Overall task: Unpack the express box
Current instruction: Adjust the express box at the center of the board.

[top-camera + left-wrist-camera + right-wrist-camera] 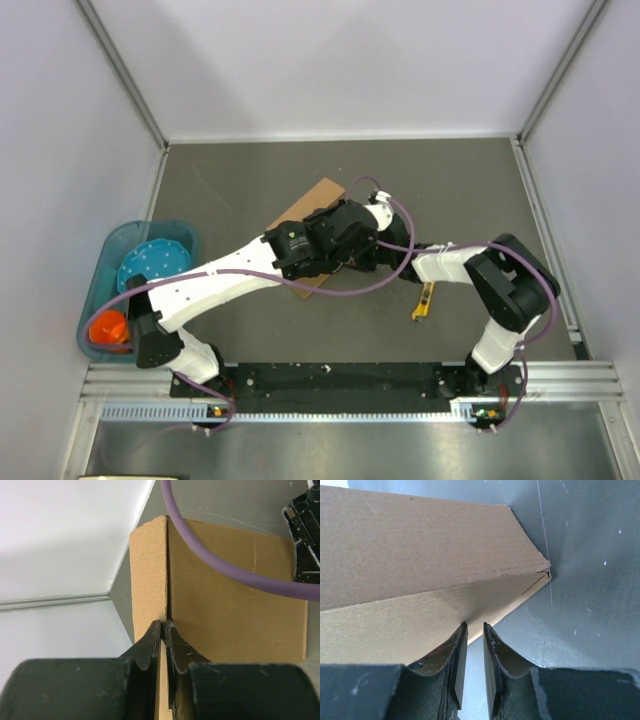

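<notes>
The box (318,195) lies at mid-table under both wrists. The left gripper (163,626) is pinched closed on the box's thin upright flap edge. The right gripper (475,626) is narrow, tips against a box edge; whether it grips cannot be told. A yellow knife (424,302) lies right of the box.
</notes>
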Controlling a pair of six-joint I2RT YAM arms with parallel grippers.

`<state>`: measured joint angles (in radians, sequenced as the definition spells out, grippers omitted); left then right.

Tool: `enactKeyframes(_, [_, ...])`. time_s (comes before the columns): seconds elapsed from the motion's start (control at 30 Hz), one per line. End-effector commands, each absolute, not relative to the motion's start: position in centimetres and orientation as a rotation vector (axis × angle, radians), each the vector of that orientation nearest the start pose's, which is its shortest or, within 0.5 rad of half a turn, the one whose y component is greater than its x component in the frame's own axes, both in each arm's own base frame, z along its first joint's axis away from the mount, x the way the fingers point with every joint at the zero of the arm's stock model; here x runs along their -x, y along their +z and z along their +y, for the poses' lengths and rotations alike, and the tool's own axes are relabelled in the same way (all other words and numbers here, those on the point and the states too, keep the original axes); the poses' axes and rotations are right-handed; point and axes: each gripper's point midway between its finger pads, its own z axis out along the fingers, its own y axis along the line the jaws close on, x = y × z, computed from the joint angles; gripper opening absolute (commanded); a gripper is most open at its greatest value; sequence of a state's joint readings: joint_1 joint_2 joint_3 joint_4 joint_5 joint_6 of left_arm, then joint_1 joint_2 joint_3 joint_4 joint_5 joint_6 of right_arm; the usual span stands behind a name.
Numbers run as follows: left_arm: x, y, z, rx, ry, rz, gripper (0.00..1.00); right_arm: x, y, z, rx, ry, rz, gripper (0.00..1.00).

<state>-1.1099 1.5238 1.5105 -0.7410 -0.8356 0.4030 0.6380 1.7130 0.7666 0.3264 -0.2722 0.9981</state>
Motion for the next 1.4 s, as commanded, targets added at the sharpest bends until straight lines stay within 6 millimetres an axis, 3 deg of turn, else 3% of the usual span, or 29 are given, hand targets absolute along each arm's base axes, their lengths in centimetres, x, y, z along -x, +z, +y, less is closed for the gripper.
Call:
enactKeyframes(0.0, [-27.4, 28.3, -27.3, -1.128, 0.391, 1.799, 0.08, -31.0, 7.2, 32.5, -0.266, 1.195, 2.345, 0.20])
enactKeyframes(0.27, [-26.6, 28.0, -27.5, -1.161, 0.333, 1.817, 0.17, -30.8, 6.7, 32.2, -0.279, 1.172, 2.366, 0.20])
enactKeyframes(0.67, [-25.8, 27.6, -27.9, -1.195, 0.261, 1.834, 0.20, -30.5, 6.0, 31.0, -0.309, 1.132, 2.382, 0.20])
enactKeyframes(0.83, [-25.7, 28.6, -28.0, -1.183, 0.237, 1.823, 0.28, -30.6, 6.0, 30.4, -0.325, 1.117, 2.379, 0.20])
enactKeyframes(1.37, [-25.8, 31.9, -27.3, -1.129, 0.215, 1.760, 0.38, -30.8, 6.0, 30.2, -0.332, 1.111, 2.383, 0.20])
